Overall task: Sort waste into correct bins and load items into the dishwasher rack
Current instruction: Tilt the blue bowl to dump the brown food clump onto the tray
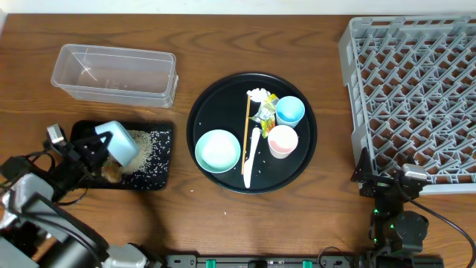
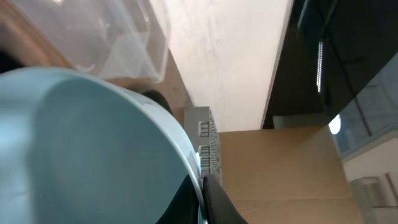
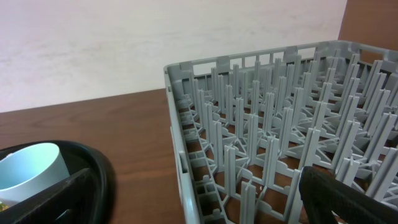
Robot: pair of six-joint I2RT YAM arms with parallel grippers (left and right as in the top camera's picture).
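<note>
Our left gripper (image 1: 103,146) clamping tilted light-blue bowl (image 1: 120,141) over black tray (image 1: 80,128), our right gripper (image 1: 389,177) wide open, empty

Glossy black and silver-grey left arm (image 1: 33,212) with rounded joints, thin black cables (image 1: 21,159) looping beside it, compact matte black right arm (image 1: 398,227), small green light (image 1: 375,213) glowing on it, black cable (image 1: 446,216) trailing behind, blunt black right fingers (image 3: 351,199)

Grey rack (image 3: 267,118) beside black tray (image 3: 101,175)
</note>
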